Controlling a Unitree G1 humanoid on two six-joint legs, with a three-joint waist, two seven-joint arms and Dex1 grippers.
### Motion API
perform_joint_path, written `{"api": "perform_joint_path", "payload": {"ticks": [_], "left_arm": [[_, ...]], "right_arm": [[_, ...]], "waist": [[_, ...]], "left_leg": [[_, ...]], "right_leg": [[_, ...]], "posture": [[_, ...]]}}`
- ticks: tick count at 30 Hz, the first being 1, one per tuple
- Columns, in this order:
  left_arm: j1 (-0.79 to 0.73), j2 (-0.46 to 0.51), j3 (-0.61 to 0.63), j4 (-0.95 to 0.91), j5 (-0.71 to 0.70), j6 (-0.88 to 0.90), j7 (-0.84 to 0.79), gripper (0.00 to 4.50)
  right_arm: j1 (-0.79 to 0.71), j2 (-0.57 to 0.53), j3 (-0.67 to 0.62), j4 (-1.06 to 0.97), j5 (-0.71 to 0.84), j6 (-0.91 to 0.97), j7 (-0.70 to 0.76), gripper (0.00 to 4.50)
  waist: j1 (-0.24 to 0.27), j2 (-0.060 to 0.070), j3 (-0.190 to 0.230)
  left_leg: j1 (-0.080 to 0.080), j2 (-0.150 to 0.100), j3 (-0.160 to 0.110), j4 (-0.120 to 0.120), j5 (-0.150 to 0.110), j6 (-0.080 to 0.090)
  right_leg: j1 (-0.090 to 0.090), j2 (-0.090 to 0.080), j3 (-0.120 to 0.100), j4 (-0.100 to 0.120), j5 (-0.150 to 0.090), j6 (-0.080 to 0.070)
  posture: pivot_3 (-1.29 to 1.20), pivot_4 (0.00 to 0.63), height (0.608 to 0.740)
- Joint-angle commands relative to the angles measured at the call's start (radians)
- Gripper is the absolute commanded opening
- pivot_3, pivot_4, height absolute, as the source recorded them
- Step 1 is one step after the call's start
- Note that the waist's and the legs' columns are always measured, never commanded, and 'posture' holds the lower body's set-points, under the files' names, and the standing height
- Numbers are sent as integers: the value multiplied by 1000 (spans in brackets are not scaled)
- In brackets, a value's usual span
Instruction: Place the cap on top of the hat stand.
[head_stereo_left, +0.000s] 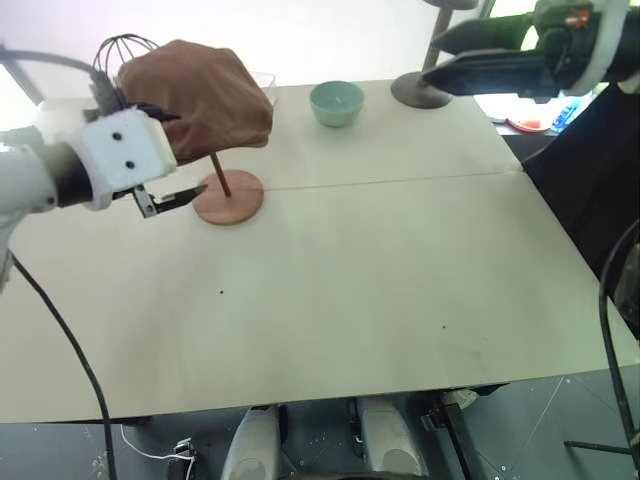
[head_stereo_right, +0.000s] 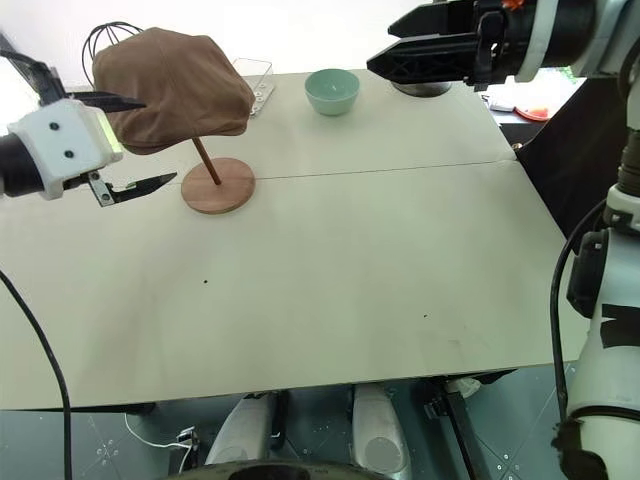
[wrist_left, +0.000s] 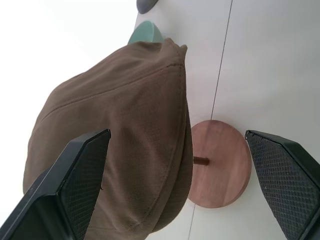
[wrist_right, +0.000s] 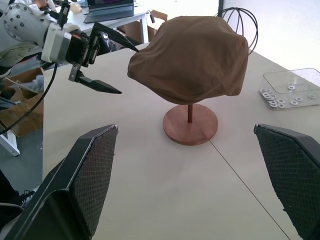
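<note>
Cap (wrist_right: 192, 57) sits draped over the hat stand (wrist_right: 190, 129), so placing looks done; left claw (head_stereo_right: 125, 145) beside it and right claw (head_stereo_right: 392, 60) well apart both gape wide, holding nothing.

- The scene is brightly and evenly lit; the pale table (head_stereo_left: 400, 260) shows no hard shadows.
- Strong light comes from beyond the table's far edge: the background in both eye views is burnt out to white, and the black wire head form (head_stereo_left: 128, 48) stands as a thin dark outline against it.
- The left wrist view is washed out to plain white along one side.
- The cap (wrist_right: 192, 57) is lit from above; its underside is darker, and it casts a faint soft shadow about the hat stand (wrist_right: 190, 124).
- In both wrist views the near fingers (wrist_right: 82, 180) are large, dark and slightly soft.
- Straight table edges bow slightly towards the corners of the eye views.
</note>
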Motion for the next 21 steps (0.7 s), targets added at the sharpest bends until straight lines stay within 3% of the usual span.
{"api": "perform_joint_path", "payload": {"ticks": [1, 10, 12, 19, 21], "left_arm": [[-2, -15, -44, -33, 117, -42, 59, 4500], [15, -85, -106, 34, 348, -146, 181, 4500], [11, -107, -99, 52, 373, -150, 204, 3658], [-8, -150, -67, 102, 412, -216, 265, 51], [-8, -159, -55, 111, 418, -227, 282, 51]], "right_arm": [[-45, -21, -39, -6, 21, 3, 5, 4476], [-43, -9, -37, -10, 23, -6, -3, 4476], [-39, -8, -32, -13, 19, -12, -2, 4500], [-53, -10, -28, -7, 21, -14, 11, 4500], [-53, -12, -28, -8, 21, -15, 16, 4500]], "waist": [[0, 0, 0], [1, 0, 0], [1, 0, 0], [2, 0, 0], [2, 0, 0]], "left_leg": [[0, 0, 0, 0, 0, 0], [0, 0, 0, 0, 0, 0], [0, 0, 0, 1, 0, 0], [0, 0, 0, 1, 0, 0], [0, 0, 0, 1, 0, 0]], "right_leg": [[0, 0, 0, 0, 0, 0], [0, 0, 0, 1, 0, 0], [0, 0, 0, 0, 0, 0], [0, 0, 0, 1, 0, 0], [0, 0, 0, 1, 0, 0]], "posture": [[0, 150, 740], [0, 150, 740], [0, 150, 740], [0, 150, 740], [0, 150, 740]]}}
